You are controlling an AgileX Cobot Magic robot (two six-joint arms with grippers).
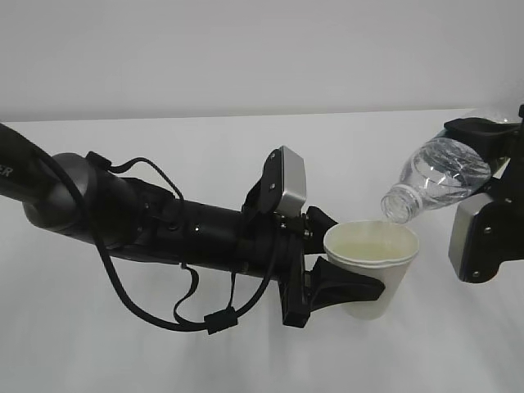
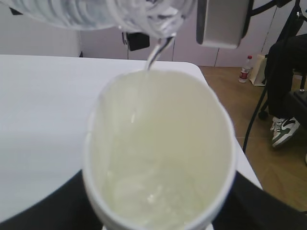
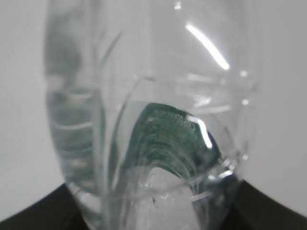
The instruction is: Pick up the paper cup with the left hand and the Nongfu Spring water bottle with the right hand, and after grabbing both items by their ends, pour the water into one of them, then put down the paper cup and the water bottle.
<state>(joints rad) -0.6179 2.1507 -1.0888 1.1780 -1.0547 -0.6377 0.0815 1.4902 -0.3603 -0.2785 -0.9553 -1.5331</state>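
Your bottle [image 1: 442, 178] lies tilted neck-down toward the left, its long axis running from the right end effector [image 1: 491, 155] at the base end down to the capless mouth, which sits just above the far right rim of the cup [image 1: 372, 266]. The right end effector is clamped on the bottle's base end, the left end effector [image 1: 340, 278] around the cup's wall below the rim, cup upright and lifted off the tabletop [image 1: 164, 360]. A thin stream of water [image 2: 156, 52] falls from the mouth into the cup (the left wrist view shows it clearly), and the water already stands well up in it. Judging by that, you are mid-pour; 2 set-downs remain.
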